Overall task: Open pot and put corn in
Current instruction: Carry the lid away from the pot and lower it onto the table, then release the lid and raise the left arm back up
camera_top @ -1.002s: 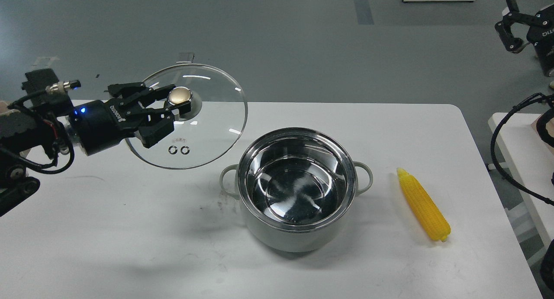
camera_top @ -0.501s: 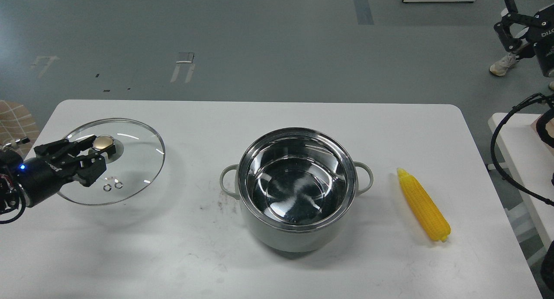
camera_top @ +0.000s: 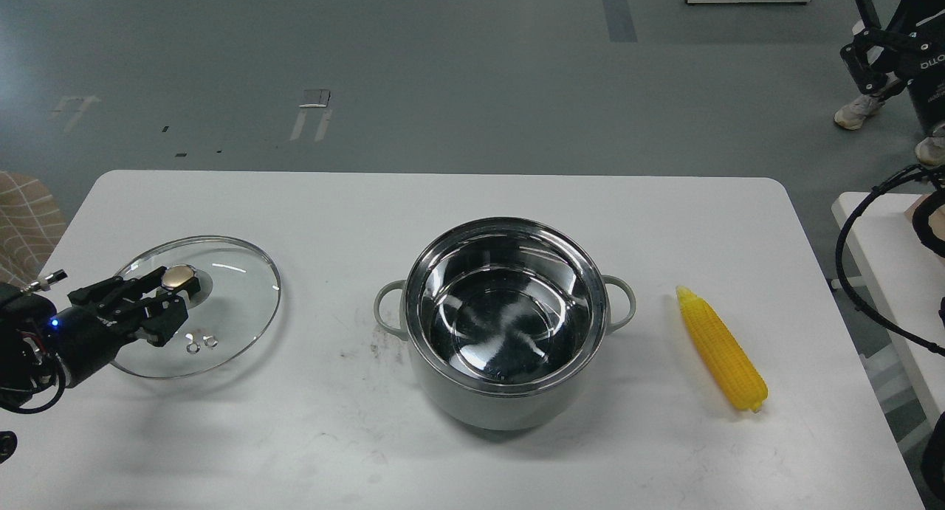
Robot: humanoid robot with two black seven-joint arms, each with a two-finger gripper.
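pot (camera_top: 506,325) open | my left gripper (camera_top: 173,297) gripping lid (camera_top: 236,303) knob, far left of pot | lowering flat, releasing gently | corn (camera_top: 721,347) waiting right of pot

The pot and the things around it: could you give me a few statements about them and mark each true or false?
1. The pot is open and has nothing in it. True.
2. The corn lies inside the pot. False: it lies on the table, right of the pot.
3. The left gripper is at the gold knob of the glass lid. True.
4. The glass lid covers the pot. False: it is far left of it.
5. The right gripper holds the corn. False: it is raised at top right.
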